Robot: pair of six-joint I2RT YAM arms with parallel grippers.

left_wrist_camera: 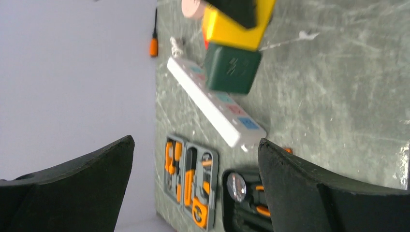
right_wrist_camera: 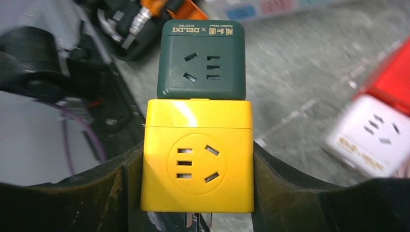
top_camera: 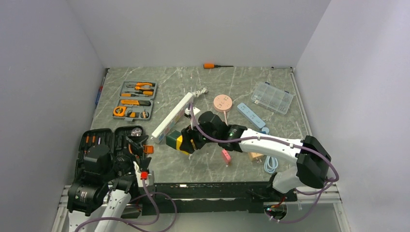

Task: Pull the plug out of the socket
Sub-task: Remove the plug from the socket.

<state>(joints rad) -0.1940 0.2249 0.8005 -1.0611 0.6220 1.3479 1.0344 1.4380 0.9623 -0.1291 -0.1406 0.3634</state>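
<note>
A long white power strip lies slanted on the table left of centre; it also shows in the left wrist view (left_wrist_camera: pixel 212 99). My right gripper (top_camera: pixel 186 142) (right_wrist_camera: pixel 198 150) is shut on the socket, a yellow cube, both fingers pressed against its sides. The socket's metal prongs show bare at its near end. A dark green cube adapter (right_wrist_camera: pixel 202 60) (top_camera: pixel 172 139) is joined to its far face, beside the strip's near end. My left gripper (top_camera: pixel 139 151) (left_wrist_camera: pixel 196 145) hangs open and holds nothing, at the near left over a black tool case.
Grey tool trays (top_camera: pixel 138 99) lie at the back left, with the open black tool case (top_camera: pixel 104 142) in front of them. A pink disc (top_camera: pixel 222 102), a light-blue strip (top_camera: pixel 251 115), a clear parts box (top_camera: pixel 272 96) and an orange screwdriver (top_camera: pixel 212 65) lie further back. A white cube (right_wrist_camera: pixel 372 140) lies right of the socket.
</note>
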